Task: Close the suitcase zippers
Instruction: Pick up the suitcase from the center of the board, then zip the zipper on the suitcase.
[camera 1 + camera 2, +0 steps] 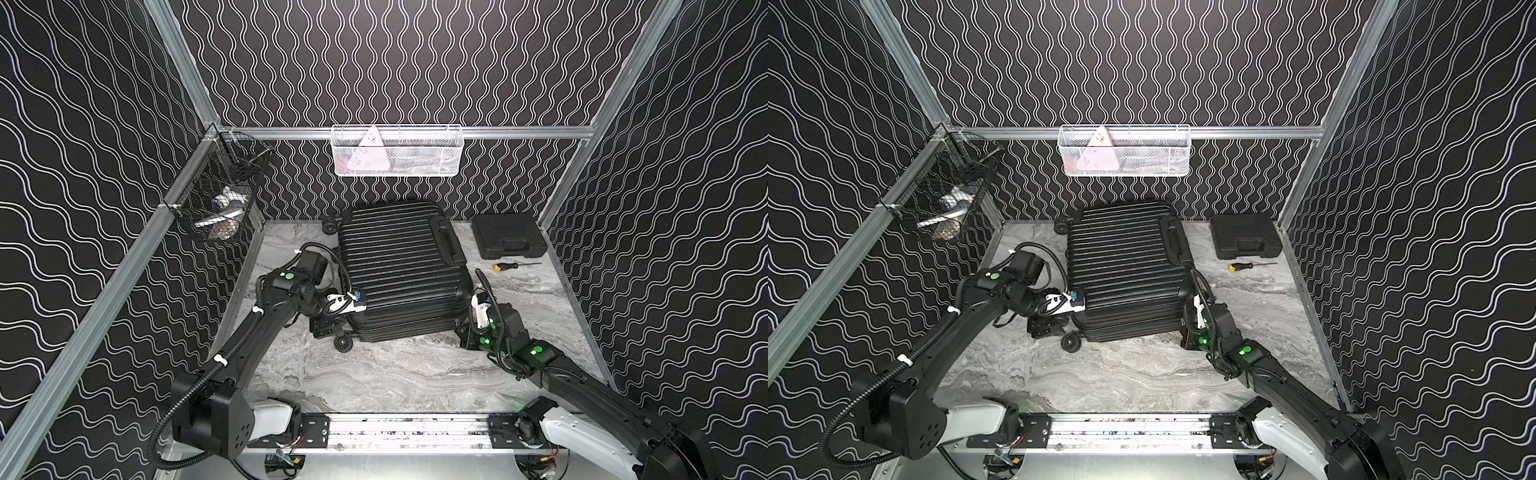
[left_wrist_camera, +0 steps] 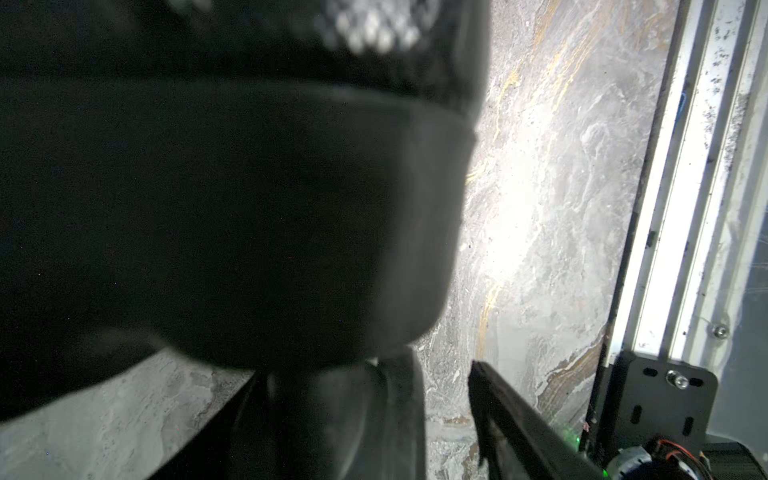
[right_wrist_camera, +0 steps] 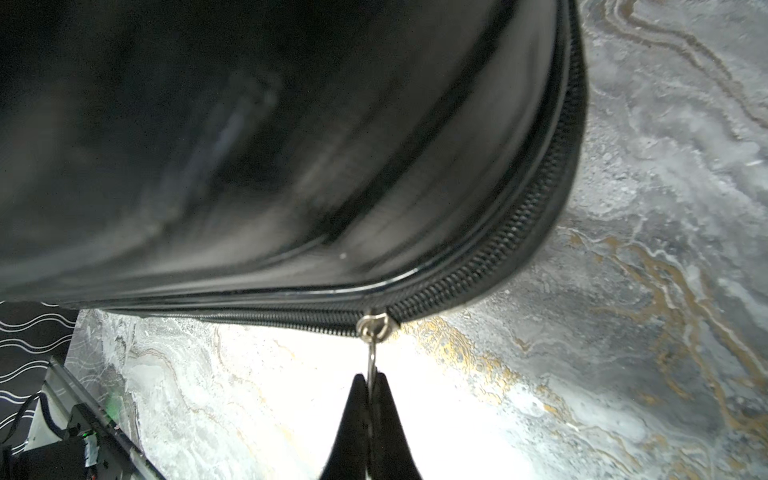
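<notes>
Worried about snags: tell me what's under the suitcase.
Only the marble table shows around the suitcase, which lies on it. Whatever sits beneath its shell is covered.

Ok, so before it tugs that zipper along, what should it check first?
1. Right gripper shut on the zipper pull: ok.
2. Zipper teeth meshed round the corner beside the pull: ok.
3. Suitcase lying flat on the table, halves together: ok.
4. Left gripper bracing the suitcase by its wheel: cannot tell. Its jaws stand apart, but the close view is blurred.
5. Screwdriver and small case lying apart from the suitcase: ok.
</notes>
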Tool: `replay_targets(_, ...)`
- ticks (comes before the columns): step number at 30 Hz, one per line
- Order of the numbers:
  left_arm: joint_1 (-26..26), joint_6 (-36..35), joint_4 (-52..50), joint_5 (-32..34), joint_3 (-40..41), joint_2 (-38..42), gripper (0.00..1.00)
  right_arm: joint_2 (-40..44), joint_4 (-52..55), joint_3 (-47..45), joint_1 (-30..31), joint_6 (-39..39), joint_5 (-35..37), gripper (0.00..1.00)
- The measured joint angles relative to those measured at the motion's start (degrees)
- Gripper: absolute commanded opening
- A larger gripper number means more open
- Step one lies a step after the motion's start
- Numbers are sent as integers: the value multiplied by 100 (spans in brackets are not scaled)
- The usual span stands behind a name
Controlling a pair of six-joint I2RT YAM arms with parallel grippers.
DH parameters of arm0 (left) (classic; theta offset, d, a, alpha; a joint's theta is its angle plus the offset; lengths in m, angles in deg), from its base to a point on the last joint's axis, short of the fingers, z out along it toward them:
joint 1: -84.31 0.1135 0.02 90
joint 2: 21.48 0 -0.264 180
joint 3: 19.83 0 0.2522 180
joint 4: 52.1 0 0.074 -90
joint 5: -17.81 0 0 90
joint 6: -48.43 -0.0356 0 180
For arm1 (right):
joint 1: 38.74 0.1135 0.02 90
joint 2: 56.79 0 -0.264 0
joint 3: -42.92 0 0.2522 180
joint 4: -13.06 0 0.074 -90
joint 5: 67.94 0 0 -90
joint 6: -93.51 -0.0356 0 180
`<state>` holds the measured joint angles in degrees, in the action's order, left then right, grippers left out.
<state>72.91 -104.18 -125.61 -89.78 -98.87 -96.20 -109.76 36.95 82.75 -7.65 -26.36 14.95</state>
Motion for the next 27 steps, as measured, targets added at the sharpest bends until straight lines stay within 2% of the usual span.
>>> replay_targets(2, -9, 59, 168, 55, 0, -15, 23, 0, -4, 0, 0, -7, -4, 0)
replay_targets(3, -17, 111, 177, 74, 2, -7, 20, 2, -2, 0, 0, -7, -7, 0)
replay_targets(10, -52, 507, 223, 127, 35, 50, 27, 35, 13, 17, -2, 61, -74, 0)
replay_targets(17, -162, 1556, 131, -118, -136, 280, 13, 101, -323, -46, 11, 341, -608, 0)
replay_targets(20, -306, 2041, 142, -332, -50, 372, 12, 125, -483, -111, 66, 398, -824, 0)
replay_targets(27, -603, 3106, 122, -315, -17, 605, 10, -142, -752, -28, 400, 566, -986, 0)
